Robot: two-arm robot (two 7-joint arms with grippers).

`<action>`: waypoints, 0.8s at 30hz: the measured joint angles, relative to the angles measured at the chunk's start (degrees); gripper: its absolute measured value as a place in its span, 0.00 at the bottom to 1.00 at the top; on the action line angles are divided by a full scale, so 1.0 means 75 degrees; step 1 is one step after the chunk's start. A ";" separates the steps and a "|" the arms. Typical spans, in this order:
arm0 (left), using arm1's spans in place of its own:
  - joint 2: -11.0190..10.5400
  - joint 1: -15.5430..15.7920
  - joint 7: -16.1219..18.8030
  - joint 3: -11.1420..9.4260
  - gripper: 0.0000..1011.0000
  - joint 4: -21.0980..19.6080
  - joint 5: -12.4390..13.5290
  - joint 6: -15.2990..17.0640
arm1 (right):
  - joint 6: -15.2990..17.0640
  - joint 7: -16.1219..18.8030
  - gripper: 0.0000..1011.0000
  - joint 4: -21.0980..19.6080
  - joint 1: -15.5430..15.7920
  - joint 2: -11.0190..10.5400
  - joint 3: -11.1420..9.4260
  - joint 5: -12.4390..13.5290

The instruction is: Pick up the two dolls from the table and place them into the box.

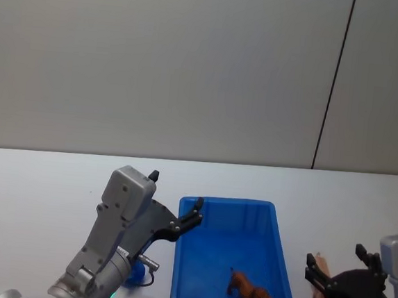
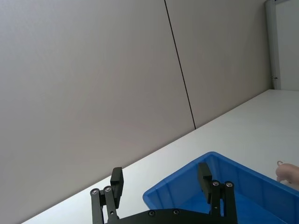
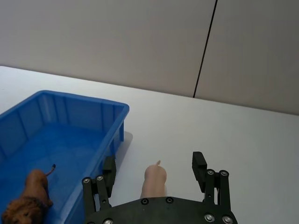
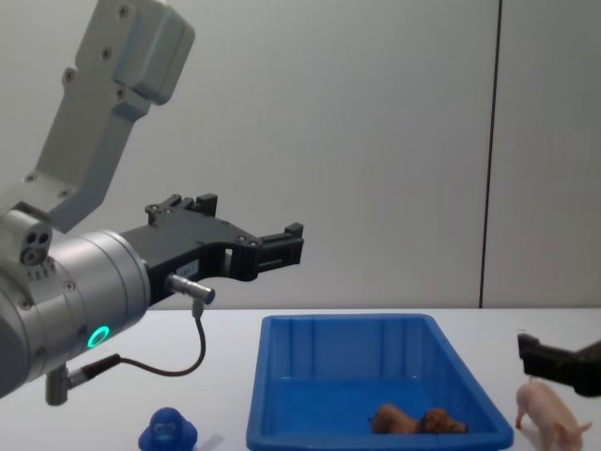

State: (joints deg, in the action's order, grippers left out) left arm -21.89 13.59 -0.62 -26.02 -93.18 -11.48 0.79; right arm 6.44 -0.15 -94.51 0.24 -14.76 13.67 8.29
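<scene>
Box (image 1: 229, 202): bright blue, plain, no markings.
Brown doll (image 1: 248, 288): orange-brown, darker patches.
Pig doll (image 3: 154, 179), below R gripper (image 3: 153, 159) fingers (image 3: 197, 161): pale pink, plain.
Blue doll (image 4: 167, 434), well below L gripper (image 2: 160, 170) fingers (image 2: 117, 179): mid blue w/ darker face marks.
Fingers both sides: matte black, silver screw heads.
L arm (image 4: 103, 113): silver-grey; ring light (image 4: 97, 335) green.
Worktop (image 1: 43, 177): white.
Wall (image 1: 157, 69): pale grey, one thin dark vertical line.
</scene>
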 joint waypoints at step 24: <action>0.0000 0.0000 0.0000 0.0000 0.99 0.0000 0.0000 0.0000 | -0.0154 0.0252 0.97 0.1094 -0.0233 0.0159 -0.0060 0.0174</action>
State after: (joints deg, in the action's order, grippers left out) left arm -21.89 13.59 -0.62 -26.02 -93.17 -11.48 0.79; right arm 5.29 1.74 -86.30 -1.50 -13.57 13.22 9.59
